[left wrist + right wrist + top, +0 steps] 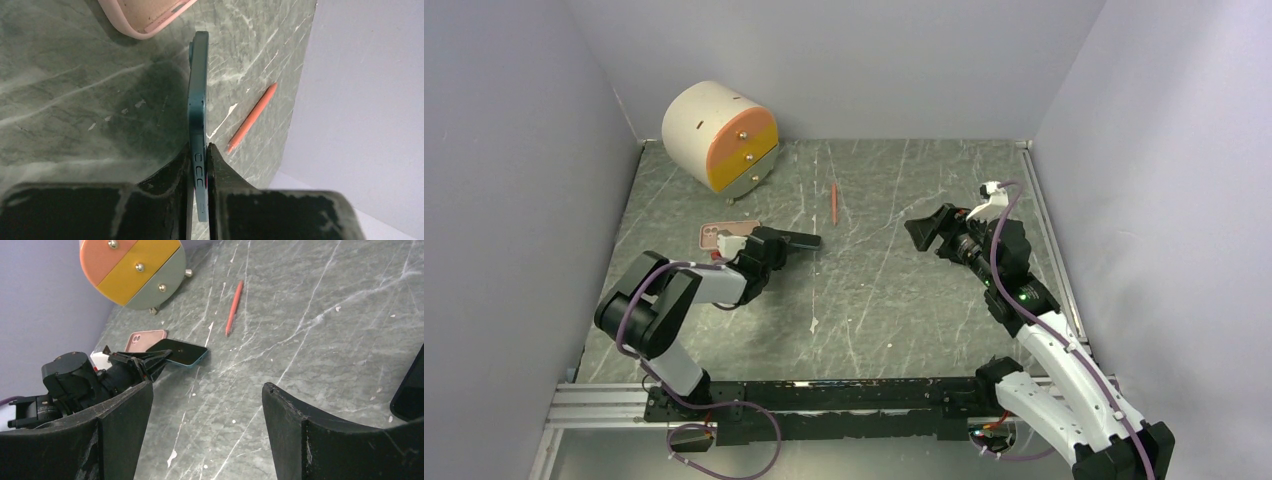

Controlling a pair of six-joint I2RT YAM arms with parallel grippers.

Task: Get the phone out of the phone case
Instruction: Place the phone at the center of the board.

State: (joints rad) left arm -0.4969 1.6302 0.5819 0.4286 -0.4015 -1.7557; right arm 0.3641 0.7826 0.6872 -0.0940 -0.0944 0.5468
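My left gripper [776,243] clamps the dark blue phone [801,240] by its edge, clear of the pink phone case [721,235] at its nine o'clock seen from above; my right gripper [206,386] gapes wide, empty.

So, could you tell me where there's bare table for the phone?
Free: the table between pen and right gripper, and the near middle before the rail. Crowded: back left, where case, drawers and left gripper holding the phone cluster.

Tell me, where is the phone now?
In the top view, left side: the phone is pinched in the left arm's jaws, just right of the pink case.
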